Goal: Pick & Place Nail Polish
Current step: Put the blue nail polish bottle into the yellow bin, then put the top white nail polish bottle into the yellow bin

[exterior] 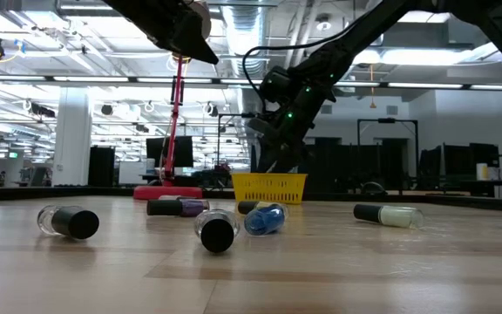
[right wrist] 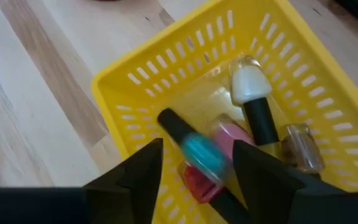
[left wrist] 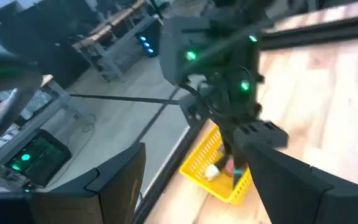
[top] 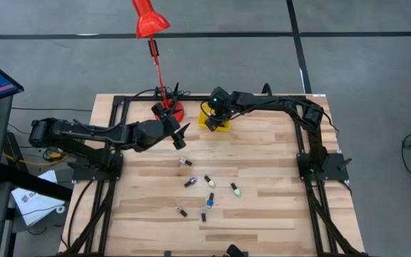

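A pale wooden counter (top: pixel 262 178) carries a yellow basket (top: pixel 213 123) and a red lamp base (top: pixel 173 111) near its far edge. Several nail polish bottles (top: pixel 210 199) lie scattered on their sides around its middle.

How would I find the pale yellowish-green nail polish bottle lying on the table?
Start at the small yellow slotted plastic basket at the wooden table's far edge, then come toward the near edge to the scattered little bottles. The pale yellowish-green bottle lies farthest toward the right arm's side; its nearest neighbours are cream and blue.
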Controlling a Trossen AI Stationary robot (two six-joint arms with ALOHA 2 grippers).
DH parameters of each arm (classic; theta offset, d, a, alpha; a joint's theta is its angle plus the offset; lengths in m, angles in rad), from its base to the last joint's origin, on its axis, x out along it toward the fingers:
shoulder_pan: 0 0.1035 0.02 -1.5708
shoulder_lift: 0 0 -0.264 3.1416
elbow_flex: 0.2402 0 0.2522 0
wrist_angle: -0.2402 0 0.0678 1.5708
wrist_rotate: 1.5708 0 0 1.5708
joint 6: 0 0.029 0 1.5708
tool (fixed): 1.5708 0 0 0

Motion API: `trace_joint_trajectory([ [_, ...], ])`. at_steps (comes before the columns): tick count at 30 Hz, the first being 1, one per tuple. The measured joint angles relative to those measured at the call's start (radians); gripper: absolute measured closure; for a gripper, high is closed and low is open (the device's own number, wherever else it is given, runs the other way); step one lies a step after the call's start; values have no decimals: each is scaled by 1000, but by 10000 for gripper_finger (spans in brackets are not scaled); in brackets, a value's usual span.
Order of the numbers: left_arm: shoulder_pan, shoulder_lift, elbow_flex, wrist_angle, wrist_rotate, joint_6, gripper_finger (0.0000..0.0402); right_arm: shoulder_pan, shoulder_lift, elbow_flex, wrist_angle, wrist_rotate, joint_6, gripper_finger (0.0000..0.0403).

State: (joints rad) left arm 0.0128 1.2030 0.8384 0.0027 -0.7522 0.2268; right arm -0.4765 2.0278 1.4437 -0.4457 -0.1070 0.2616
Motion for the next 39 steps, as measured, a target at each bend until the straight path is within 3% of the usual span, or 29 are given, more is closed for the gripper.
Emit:
trace_joint_trajectory([
  [4,2,0,1,-108,103,-24,128,-11,-64,0,-45,-1,-25,206],
  [8,26,12,0,-211,306,-101,128,-18,-189,0,-101,0,-81,211],
  [12,59,23,-47,-196,421,-101,128,-9,-336,1,-153,0,-112,218],
  [18,115,24,-231,-84,642,-96,128,34,-517,1,-195,-1,-115,222],
  [26,141,24,-388,106,760,29,128,88,-621,1,-238,1,-114,223],
  [39,194,126,-443,256,921,141,128,145,-578,1,-287,3,-104,227],
])
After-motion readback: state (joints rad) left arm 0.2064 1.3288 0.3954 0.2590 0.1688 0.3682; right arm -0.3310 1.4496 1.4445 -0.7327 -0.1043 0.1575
